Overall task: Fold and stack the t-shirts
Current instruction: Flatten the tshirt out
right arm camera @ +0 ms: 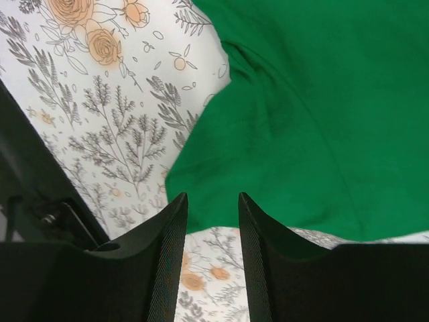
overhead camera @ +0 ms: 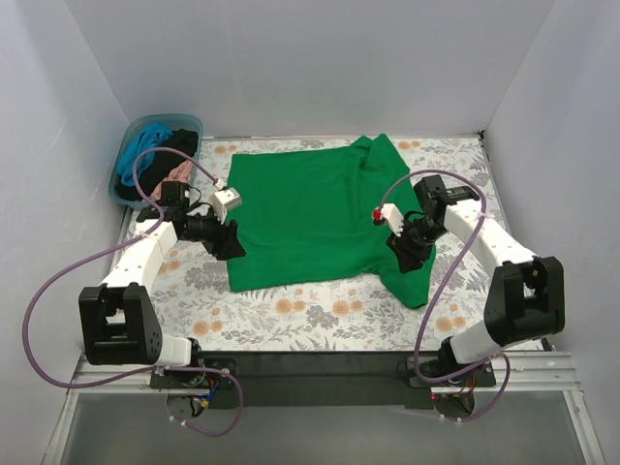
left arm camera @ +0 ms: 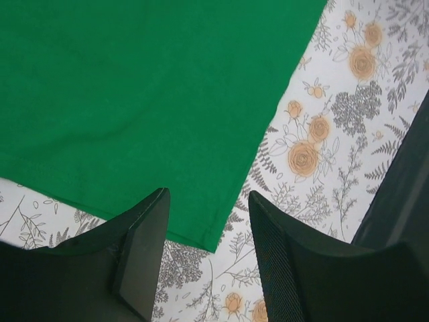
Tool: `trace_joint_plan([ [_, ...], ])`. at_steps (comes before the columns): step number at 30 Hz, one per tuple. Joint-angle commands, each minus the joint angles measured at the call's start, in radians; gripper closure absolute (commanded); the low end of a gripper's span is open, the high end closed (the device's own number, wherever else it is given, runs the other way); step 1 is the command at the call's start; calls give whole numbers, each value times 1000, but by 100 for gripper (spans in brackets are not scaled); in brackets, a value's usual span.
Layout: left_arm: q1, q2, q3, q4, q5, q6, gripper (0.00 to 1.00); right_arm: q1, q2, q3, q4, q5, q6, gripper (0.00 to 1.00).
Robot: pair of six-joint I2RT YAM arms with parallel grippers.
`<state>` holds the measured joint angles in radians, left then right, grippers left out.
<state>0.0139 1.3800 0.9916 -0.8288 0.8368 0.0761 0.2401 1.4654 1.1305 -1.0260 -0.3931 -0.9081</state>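
A bright green t-shirt [overhead camera: 310, 213] lies spread flat on the floral tablecloth, with its collar at the right. My left gripper [overhead camera: 231, 242] is open and empty at the shirt's left edge. In the left wrist view the shirt [left arm camera: 134, 87] ends in a corner just ahead of the open left gripper [left arm camera: 208, 196]. My right gripper [overhead camera: 407, 254] is open and empty over the shirt's near right sleeve. In the right wrist view the sleeve end [right arm camera: 315, 114] lies just beyond the open right gripper [right arm camera: 212, 198]. Teal-blue [overhead camera: 179, 143], black [overhead camera: 131, 181] and pink [overhead camera: 178, 172] shirts lie bunched in the tub.
A pale blue plastic tub [overhead camera: 145, 126] stands at the back left corner. The floral tablecloth [overhead camera: 291, 315] covers the table. White walls close in the back and both sides. A dark rail [overhead camera: 320, 366] runs along the near edge by the arm bases.
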Motion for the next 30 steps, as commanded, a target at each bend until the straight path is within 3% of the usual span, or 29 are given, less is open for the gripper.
trace_joint_plan([
  [1, 0, 20, 1, 120, 33, -128, 50, 2, 65, -3, -37, -63, 147, 58],
  [14, 0, -27, -62, 168, 28, -154, 46, 1, 282, 11, 109, -18, 330, 51],
  [30, 0, -32, -71, 181, 44, -160, 46, -2, 300, 49, 144, -13, 387, 46],
])
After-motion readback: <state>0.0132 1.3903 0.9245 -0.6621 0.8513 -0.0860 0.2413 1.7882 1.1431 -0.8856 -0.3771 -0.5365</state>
